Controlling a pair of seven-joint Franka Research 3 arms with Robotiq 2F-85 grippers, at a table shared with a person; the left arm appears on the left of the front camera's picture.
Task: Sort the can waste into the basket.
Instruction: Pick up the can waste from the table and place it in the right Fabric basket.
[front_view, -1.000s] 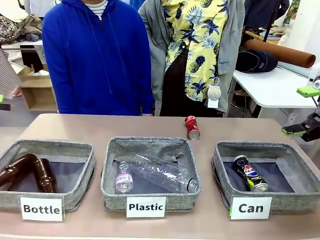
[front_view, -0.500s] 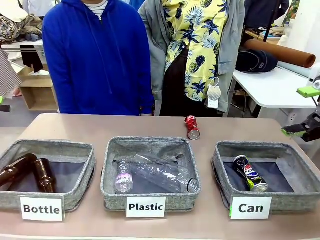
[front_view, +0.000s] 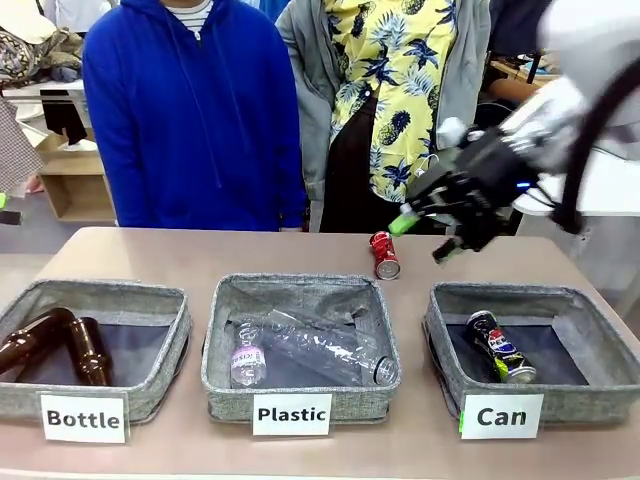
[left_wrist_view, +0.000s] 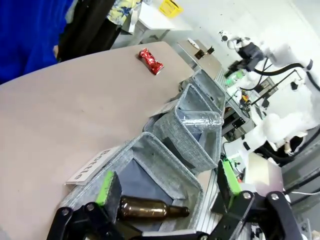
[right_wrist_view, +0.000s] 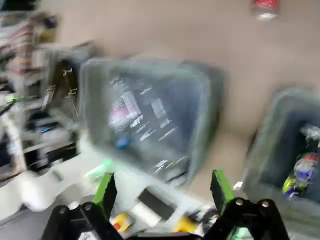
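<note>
Your right gripper (front_view: 422, 238) hangs in the air just to the right of the red can (front_view: 384, 254), fingers spread apart and holding nothing. I'd say the spread suits the job: the can lies on its side on the bare table (front_view: 150, 255), so the fingers have to go either side of its body before they can close.

The can sits on the far side of the baskets, beyond the gap between the Plastic basket (front_view: 305, 288) and the Can basket (front_view: 445, 300). It touches neither of them and lies close to the people standing there. That explains why your arm reaches in above the far edge of the Can basket.

The black can (front_view: 500, 347) already lies inside that basket, towards its front wall, so by my reckoning half the sorting is done.

Your right wrist view is blurred. The red can shows at its top edge, well off the line between the fingers, so I judge you are not yet lined up for the grasp.

Your left gripper (left_wrist_view: 166, 179) is open and empty above the Bottle basket (left_wrist_view: 165, 150), with a brown bottle (left_wrist_view: 150, 209) below it. There it is well apart from the red can.
</note>
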